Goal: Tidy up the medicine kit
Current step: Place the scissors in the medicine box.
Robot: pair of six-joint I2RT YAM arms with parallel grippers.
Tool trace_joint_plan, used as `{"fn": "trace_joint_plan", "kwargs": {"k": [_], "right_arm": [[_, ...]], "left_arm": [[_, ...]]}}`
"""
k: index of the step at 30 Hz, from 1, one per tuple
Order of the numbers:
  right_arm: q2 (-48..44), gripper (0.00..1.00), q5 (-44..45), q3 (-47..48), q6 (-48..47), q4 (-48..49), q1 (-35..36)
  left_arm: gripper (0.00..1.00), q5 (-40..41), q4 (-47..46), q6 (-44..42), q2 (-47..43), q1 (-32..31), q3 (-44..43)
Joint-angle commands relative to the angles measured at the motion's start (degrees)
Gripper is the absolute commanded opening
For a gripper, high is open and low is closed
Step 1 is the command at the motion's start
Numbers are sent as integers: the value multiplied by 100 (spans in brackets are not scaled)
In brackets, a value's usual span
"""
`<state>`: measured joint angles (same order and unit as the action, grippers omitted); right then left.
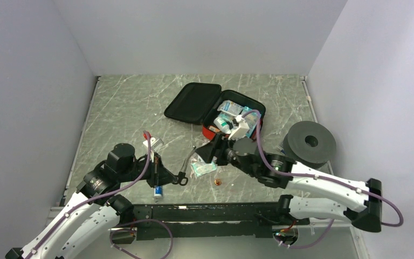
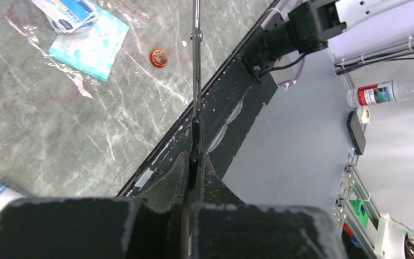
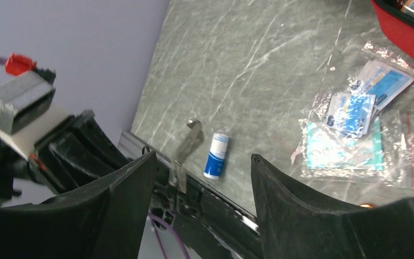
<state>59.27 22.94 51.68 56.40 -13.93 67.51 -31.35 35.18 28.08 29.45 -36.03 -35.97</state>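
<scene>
Mounting rail (image 1: 210,213): black bar along the table's near edge, paint chipped, with both arm bases on it.
Left gripper (image 1: 166,175): clenched on the end of a thin metal scissors-like tool (image 2: 195,81). The tool juts forward edge-on and shows a pivot screw.
Right gripper (image 3: 202,161): released, its black fingers (image 3: 124,194) wide apart with nothing between them, hovering above the table just in front of the kit.
Medicine kit (image 1: 191,103): lies open at the middle-back of the table. It has a red soft shell and rounded corners. The black-lined lid lies flat to the left and the base is crowded with boxes and packets.
In the way: the right arm's wrist and its purple cable (image 1: 259,129) overlap the kit's near corner.
Sachets (image 1: 203,168): flat teal and blue-white packets in crinkled clear bags, between the two grippers.
Tube (image 3: 216,155): small white-and-blue cylinder on its side near the rail.
Cap (image 2: 158,57): small orange-red round piece just beside the sachets, on their near side.
Disc (image 1: 309,143): grey, thick and round with a central hole, right of the kit.
Table (image 1: 124,108): grey-green marbled surface with white veins.
</scene>
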Motion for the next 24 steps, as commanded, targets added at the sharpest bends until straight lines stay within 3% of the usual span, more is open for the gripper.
{"fn": "trace_joint_plan", "kwargs": {"k": [1,8,13,24], "right_arm": [[-772,67,-1647,-595,-1334,797,-580],[-1359,67,-2908,-662,-2413,587,-858],[-1322,68,-4063,-740,-2586,950,-871],[-1111,66,-4554,-1049,-2330,1895,-884]], "left_arm": [[0,-537,-364,-52,-54,0,-146],[0,-1194,-679,-85,-165,4,-80],[0,-1481,-805,-117,-180,2,-69],[0,-1928,-1109,-43,-229,0,50]]}}
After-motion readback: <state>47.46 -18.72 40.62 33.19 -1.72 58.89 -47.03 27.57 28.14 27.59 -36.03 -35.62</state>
